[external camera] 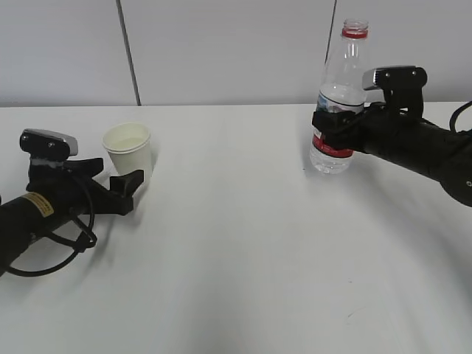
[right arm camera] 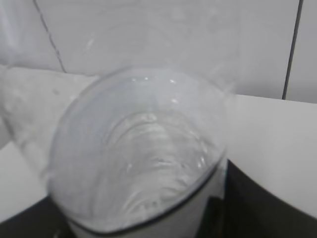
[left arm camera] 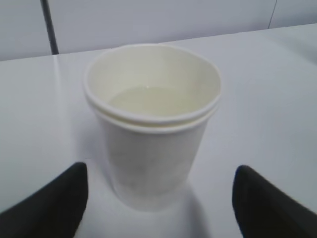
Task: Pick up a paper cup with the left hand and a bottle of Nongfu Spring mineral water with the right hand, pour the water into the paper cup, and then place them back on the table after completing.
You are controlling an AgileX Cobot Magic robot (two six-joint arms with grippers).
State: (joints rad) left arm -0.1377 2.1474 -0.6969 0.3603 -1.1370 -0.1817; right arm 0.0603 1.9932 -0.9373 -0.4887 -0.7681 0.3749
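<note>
One paper cup [external camera: 128,150] with water [left arm camera: 161,100] on the table [external camera: 236,258], left hand [external camera: 118,182] open just before it, one uncapped bottle [external camera: 340,99] clamped upright in right hand [external camera: 332,127]

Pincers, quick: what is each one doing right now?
Left pincer: open, beside the white paper cup, not gripping.
Right pincer: shut on the clear plastic water bottle.

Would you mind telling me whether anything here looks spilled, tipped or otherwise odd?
Nothing stands out. The cup stands upright on the table with liquid inside, just ahead of the open left gripper fingers. The uncapped bottle is upright in the right gripper. No puddles show on the table.
</note>
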